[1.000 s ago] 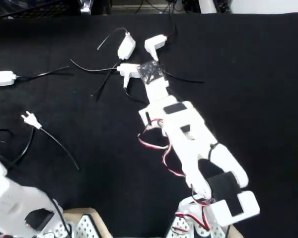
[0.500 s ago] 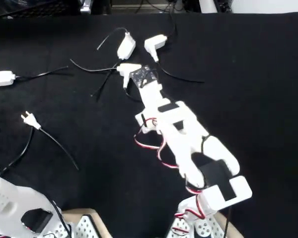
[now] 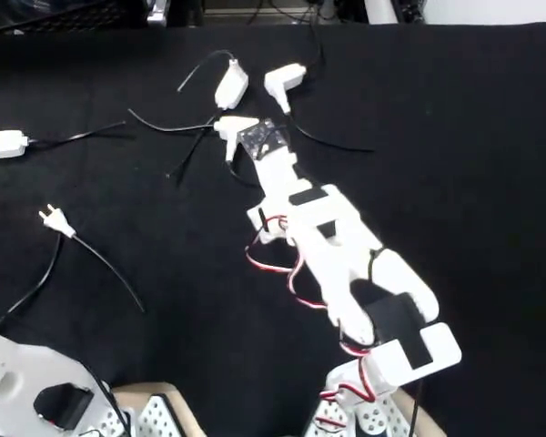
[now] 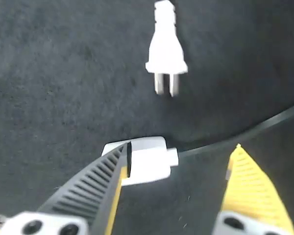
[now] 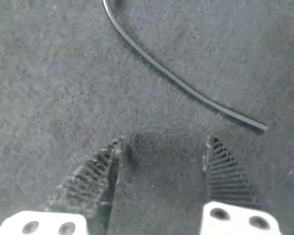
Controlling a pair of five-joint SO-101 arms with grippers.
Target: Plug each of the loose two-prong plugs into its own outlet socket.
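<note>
A table [image 3: 455, 137] under black cloth carries everything. The right arm [image 3: 332, 237] lies stretched across the middle of it toward the far side. The left arm [image 3: 23, 387] sits at the near corner.

The left gripper [image 4: 181, 147] is spread wide and has hold of nothing. A white socket block [image 4: 144, 159] lies on the cloth between its fingers, hard by the dark ribbed one (whether that finger touches the block I cannot tell). The yellow finger stands well clear on the other side, across the block's cord [image 4: 245, 132].

The right gripper [image 5: 165, 140] is also wide open and empty, over bare cloth. A thin black cable [image 5: 176, 81] runs past ahead of its tips and stops in a loose end.

Just beyond the socket block lies a white plug [image 4: 166, 51], flat on the cloth. Its two prongs point back at the block, with a gap between them. In the high view another white fitting [image 3: 287, 79] lies near that plug. A white block [image 3: 5, 143] with its own cord rests well apart toward the table's edge. A small plug [image 3: 53, 217] lies loose between that block and the left arm, not plugged in.
</note>
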